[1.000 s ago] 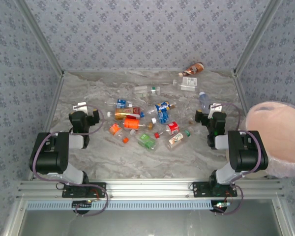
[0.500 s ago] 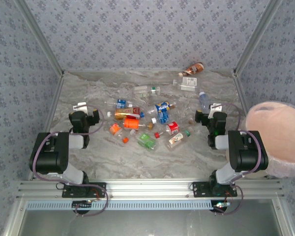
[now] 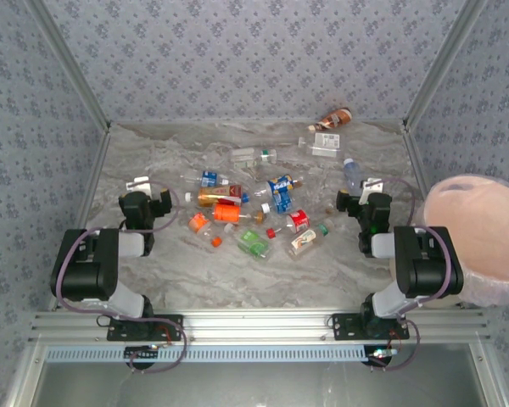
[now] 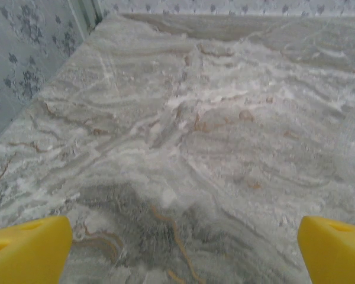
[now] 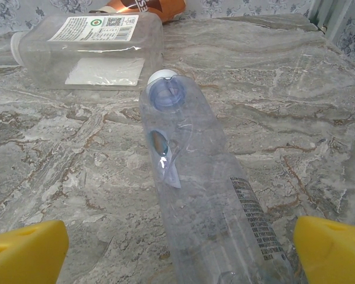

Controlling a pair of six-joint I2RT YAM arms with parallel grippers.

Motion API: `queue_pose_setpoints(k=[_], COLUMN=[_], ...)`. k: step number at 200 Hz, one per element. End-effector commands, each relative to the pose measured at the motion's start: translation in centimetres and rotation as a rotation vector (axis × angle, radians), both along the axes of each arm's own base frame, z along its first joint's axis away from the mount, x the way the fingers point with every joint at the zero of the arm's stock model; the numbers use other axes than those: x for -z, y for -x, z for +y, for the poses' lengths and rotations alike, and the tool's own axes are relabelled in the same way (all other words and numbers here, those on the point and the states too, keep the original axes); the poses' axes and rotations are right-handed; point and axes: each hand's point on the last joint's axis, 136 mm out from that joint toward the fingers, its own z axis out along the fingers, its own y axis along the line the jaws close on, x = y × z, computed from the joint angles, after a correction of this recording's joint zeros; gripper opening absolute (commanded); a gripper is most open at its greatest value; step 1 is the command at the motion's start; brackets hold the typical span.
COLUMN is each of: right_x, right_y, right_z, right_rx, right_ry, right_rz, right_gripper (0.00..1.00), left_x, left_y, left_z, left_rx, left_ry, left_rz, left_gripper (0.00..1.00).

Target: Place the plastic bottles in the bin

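Bin (image 3: 483, 233) cropped at right edge; clear bottle (image 5: 207, 195) cropped below.

You have a grey marbled table (image 3: 153, 153) in front of you. Most of the plastic bottles (image 3: 254, 216) lie on their sides in a loose cluster at its middle. Toward the far right, a clear bottle (image 5: 213, 201) lies near a flat labelled bottle (image 5: 89, 50). A brown bottle (image 3: 333, 119) lies at the back edge.

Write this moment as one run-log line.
left pincer: open, over marble table | right pincer: open, over clear bottle, ungripped | bin: right of table
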Motion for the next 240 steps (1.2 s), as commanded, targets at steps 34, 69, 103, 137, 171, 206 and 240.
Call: queue_pose_setpoints(k=[34,69,103,137,171,206,240], right_x=[-6.2,-8.2,-8.7,-8.4,-7.8,-7.4,-6.9], right_y=[0.4,-0.6,-1.7,-3.0,-3.8,-3.6,-2.7], right_z=[0.8,3.5,6.5,7.9,9.0,9.1,9.7], right_rx=[-0.035,-0.079,-0.073,-0.036,-0.042,-0.032,-0.047], right_ry=[0.004,-0.116,-0.186,-0.326,-0.402,-0.427,-0.454], right_rz=[-0.048,0.014,0.084,0.128,0.158,0.198,0.239], right_gripper=[1.00,1.00,1.00,1.00,1.00,1.00,1.00], left_x=[-5.8,-8.5,-8.6,-6.3,-4.4,-2.0,-1.0], left_y=[0.7,2.4,5.6,8.2,10.8,12.3,11.3], left_z=[0.4,1.5,0.3,-5.4,-10.6,-15.0,-16.3], left_rx=[-0.025,-0.191,-0.375,-0.330,-0.279,-0.220,-0.186], left_ry=[0.014,0.123,0.346,0.527,0.563,0.668,0.663], left_rz=[-0.028,-0.004,0.141,0.378,0.506,0.518,0.531], left_gripper=[0.98,0.98,0.98,0.98,0.98,0.98,0.98])
